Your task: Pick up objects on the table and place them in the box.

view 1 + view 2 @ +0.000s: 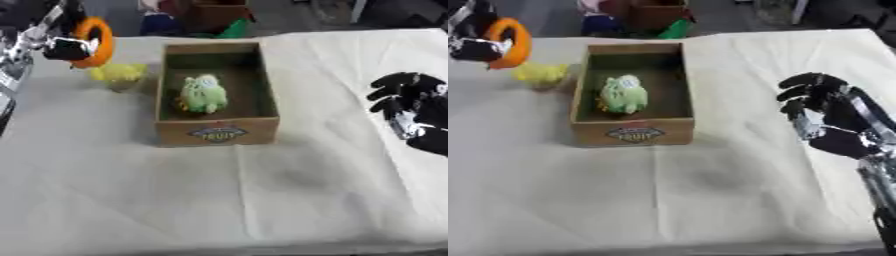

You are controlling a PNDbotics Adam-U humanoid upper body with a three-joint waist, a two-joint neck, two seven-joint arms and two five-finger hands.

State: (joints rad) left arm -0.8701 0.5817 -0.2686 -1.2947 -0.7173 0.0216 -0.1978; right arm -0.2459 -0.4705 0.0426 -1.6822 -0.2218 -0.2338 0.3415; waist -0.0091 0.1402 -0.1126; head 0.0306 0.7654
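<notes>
My left hand (66, 42) is up at the far left corner of the worktop (262, 200), its fingers curled round an orange ring (98, 40), which hangs clear of the cloth. I judge I am holding it high so it can pass over the left wall of the box (219, 131) rather than knock against it; the ring is to the left of the box and not yet above the opening. Just below the ring, on the cloth beside the box's left wall, sits one yellow toy (118, 74), near the wall but apart from it, still to be picked up. Inside the box lies one green toy (204, 93), towards the left side of the floor, which leaves the right half and the far end free for what comes next. The box is a single open cardboard tray with a label on its near face, set lengthwise away from me in the middle of the worktop, so either arm can reach it. My right hand (824, 112) waits well off to the right of the box, fingers bent in a relaxed curl and gripping nothing, kept out of the left arm's path. So by my count: one ring in hand, one yellow toy on the cloth, one green toy boxed, one box. Other things show beyond the far edge of the worktop, but I cannot make them out.
</notes>
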